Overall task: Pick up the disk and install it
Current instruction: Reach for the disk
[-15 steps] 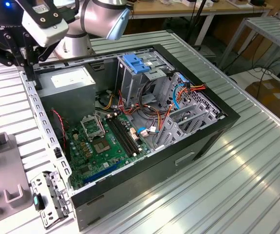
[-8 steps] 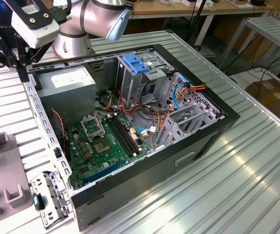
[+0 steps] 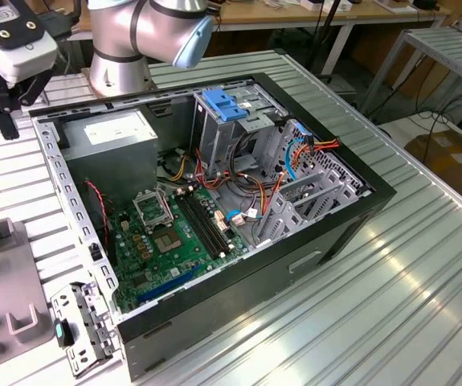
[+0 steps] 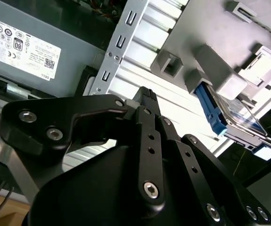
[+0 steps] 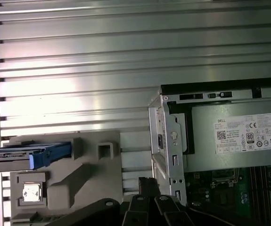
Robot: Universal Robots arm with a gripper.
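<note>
In the grey holder (image 5: 83,188) beside the open computer case (image 5: 166,136) — found the disk (image 5: 27,157) standing on edge, blue rail along its side. Saw, in both wrist views, the gripper (image 5: 147,182) apart from it, above the ribbed table (image 5: 126,70), closed on nothing, near the case's corner.

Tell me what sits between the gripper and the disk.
In the first wrist view, a stretch of the grey fixture, with its square socket, lies between the gripper and the disk; nothing else stands there.
</note>
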